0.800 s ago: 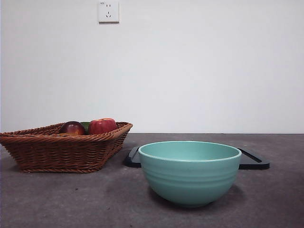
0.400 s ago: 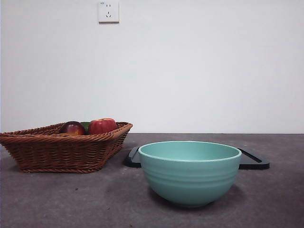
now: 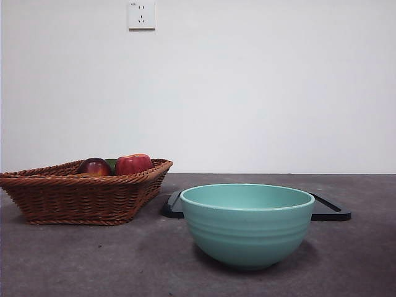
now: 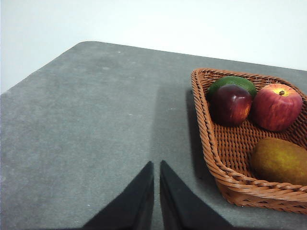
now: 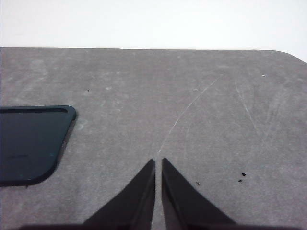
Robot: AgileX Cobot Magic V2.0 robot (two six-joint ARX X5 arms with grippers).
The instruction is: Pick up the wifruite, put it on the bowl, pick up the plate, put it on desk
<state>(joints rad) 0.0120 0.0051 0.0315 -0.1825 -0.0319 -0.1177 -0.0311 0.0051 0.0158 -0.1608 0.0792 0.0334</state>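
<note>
Front on, nothing of either arm showing. Basket [image 3: 80, 195] to one side on the desk [image 3: 93, 260], with an apple [image 3: 133, 164], a dark fruit [image 3: 94, 167] and a sliver of green [image 3: 111, 163] peeking over its rim; just a sliver of the wifruite shows from this low angle. Bowl [image 3: 247, 224] near and central, seemingly empty as far as the rim allows, standing in front of a flat black tray [image 3: 331, 210].

From the left wrist: left gripper [image 4: 157, 167] over bare desk beside the basket [image 4: 206, 143], jaws pressed together, holding nothing. Wifruite [image 4: 280, 160] lying in the basket's nearer corner, clear of the apple [image 4: 277, 106] and dark fruit [image 4: 231, 104], close to the woven wall.

From the right wrist: right gripper [image 5: 158, 165] likewise closed and empty over open desk [image 5: 192, 110], waiting, with a corner of the tray [image 5: 29, 143] off to one side.

Step in hand, most likely: reach for the wifruite. Best done by opening wide first, coming down from above, and closing across the fruit's narrower width, away from the basket wall so neither jaw snags the weave.
</note>
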